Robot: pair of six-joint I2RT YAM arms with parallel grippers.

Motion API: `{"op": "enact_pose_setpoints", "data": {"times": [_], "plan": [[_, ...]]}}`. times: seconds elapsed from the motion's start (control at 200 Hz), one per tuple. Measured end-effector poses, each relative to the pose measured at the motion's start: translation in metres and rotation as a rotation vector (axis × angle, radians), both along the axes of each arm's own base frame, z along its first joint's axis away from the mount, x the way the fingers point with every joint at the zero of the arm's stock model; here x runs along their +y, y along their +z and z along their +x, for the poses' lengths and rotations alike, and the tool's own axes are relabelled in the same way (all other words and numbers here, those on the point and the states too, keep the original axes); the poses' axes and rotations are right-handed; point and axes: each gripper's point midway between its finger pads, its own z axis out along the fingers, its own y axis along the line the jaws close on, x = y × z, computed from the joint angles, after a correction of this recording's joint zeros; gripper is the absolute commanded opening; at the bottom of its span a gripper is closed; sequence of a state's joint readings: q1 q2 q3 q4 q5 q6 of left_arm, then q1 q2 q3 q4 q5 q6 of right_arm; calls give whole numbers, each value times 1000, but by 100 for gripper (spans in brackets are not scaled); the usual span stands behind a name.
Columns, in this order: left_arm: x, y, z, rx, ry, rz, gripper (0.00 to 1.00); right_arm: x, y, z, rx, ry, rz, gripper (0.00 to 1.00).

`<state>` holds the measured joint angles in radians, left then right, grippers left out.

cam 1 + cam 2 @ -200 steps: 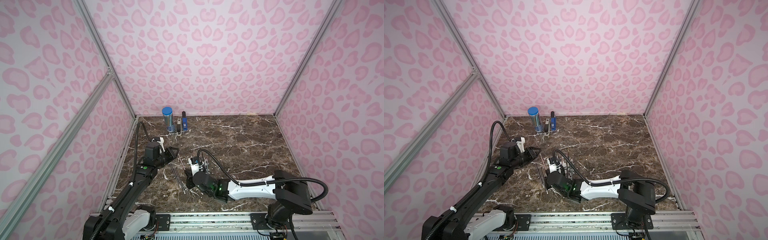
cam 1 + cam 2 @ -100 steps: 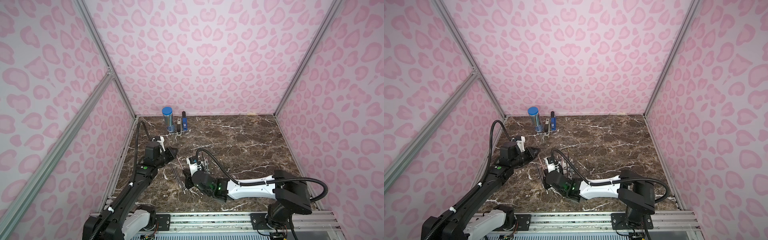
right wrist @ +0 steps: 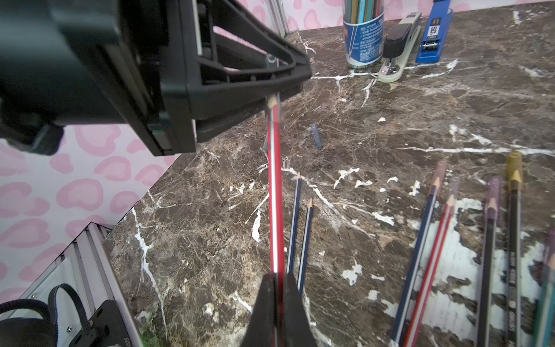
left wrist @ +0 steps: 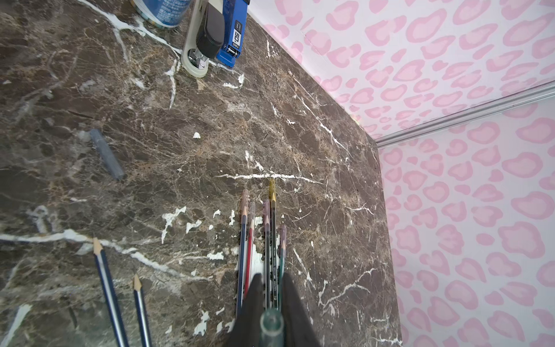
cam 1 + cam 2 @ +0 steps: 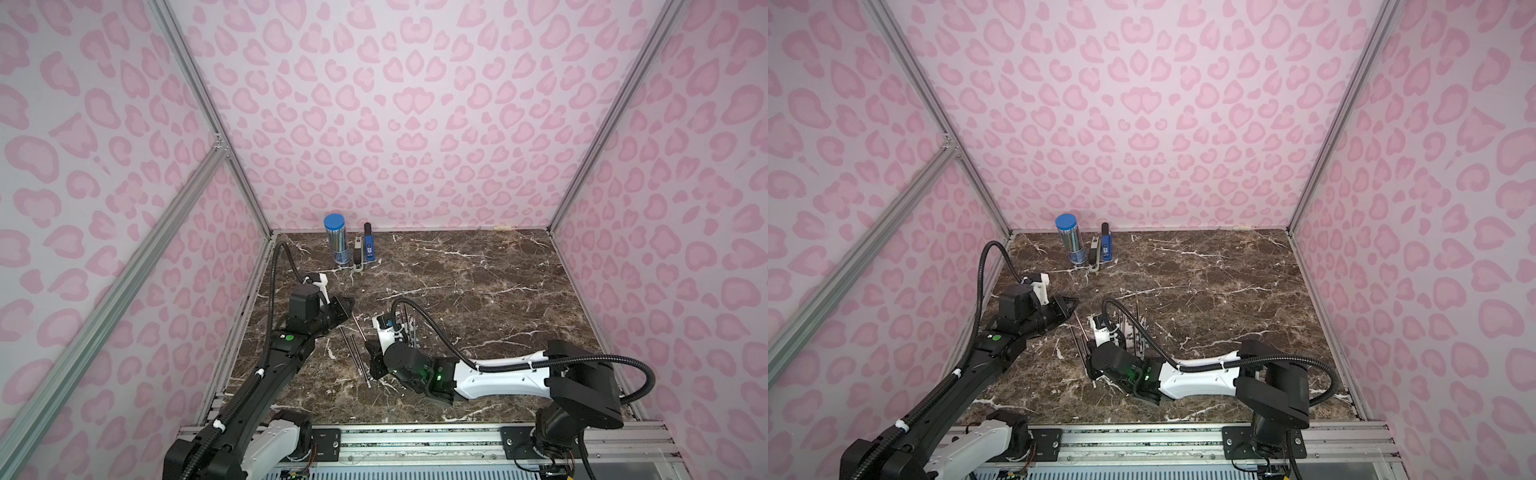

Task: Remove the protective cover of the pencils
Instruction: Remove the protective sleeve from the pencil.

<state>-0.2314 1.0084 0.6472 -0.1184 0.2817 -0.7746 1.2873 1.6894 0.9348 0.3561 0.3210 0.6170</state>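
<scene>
left tool [image 4: 271, 281]: pinching clear cap [image 4: 271, 326] on red pencil's [image 3: 275, 186] tip | right tool [image 3: 277, 288]: clamped on red pencil's shaft, above desk [image 3: 420, 105] near-left | other pencils [image 3: 300, 228]: two bare beside it, five capped to the right

1. The table top [image 5: 478, 291] is flat dark brown marble with white veins
2. At the rear left a clear blue-lidded tube [image 5: 335, 241] stands upright; a beige stapler [image 5: 358, 255] and a blue stapler [image 5: 369, 247] rest just beside it
3. A loose grey cap [image 4: 106, 153] lies alone, apart from the other items
4. Two blue pencils [image 4: 108, 285] lie side by side, tips bare
5. Five capped pencils [image 4: 266, 255] lie in a close row near them
</scene>
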Motion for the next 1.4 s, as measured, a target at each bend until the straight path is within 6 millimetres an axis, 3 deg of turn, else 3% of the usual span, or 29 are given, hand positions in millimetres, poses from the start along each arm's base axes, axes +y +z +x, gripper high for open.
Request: {"op": "enact_pose_setpoints", "data": {"times": [0.13, 0.52, 0.71, 1.185, 1.4], "plan": [[1, -1, -1, 4, 5, 4, 5, 0, 0, 0, -1, 2, 2, 6], [8, 2, 0, 24, 44, 24, 6, 1, 4, -7, -13, 11, 21, 6], [13, 14, 10, -1, 79, 40, 7, 1, -3, -16, -12, 23, 0, 6], [19, 7, 29, 24, 120, 97, 8, -10, -17, -17, 9, -9, -16, 8], [22, 0, 36, 46, 131, 127, 8, -7, -42, -12, 50, -51, -58, 8]]}}
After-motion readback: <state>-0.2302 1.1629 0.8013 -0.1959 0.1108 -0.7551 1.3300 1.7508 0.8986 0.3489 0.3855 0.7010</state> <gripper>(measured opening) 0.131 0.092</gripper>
